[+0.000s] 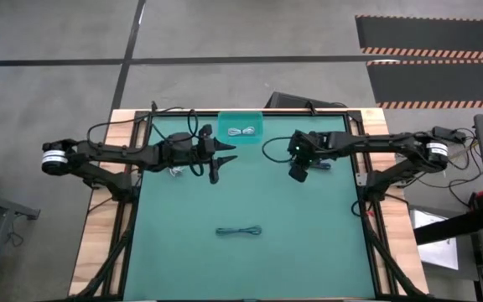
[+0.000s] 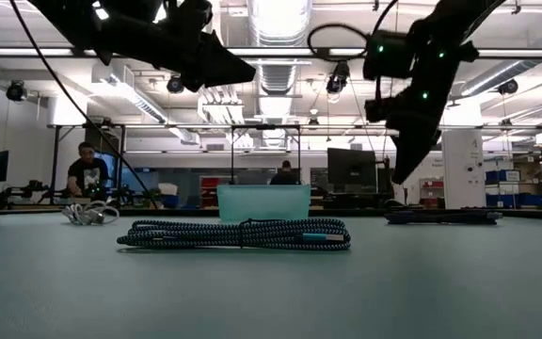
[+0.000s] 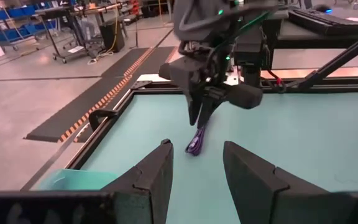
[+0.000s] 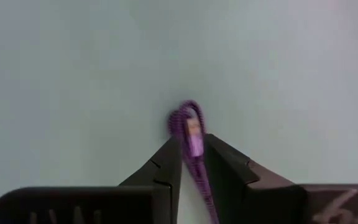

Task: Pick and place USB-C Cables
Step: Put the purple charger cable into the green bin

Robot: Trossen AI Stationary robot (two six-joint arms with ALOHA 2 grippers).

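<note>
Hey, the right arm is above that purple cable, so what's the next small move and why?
Probably open and lower to grip it, to carry it toward the teal bin at the table's far edge. The right pincer is empty above the purple cable, which lies on the mat, and the bin already holds a white cable. The left pincer waits open nearby.

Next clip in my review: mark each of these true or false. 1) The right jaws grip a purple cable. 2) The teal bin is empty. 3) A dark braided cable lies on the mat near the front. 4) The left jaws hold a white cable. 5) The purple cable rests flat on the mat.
1) False: the right gripper is empty above the purple cable.
2) False: the teal bin holds a white cable.
3) True: the dark braided cable lies there, untouched.
4) False: the left gripper is open and holds nothing.
5) True: it lies on the mat below the right jaws.
</note>
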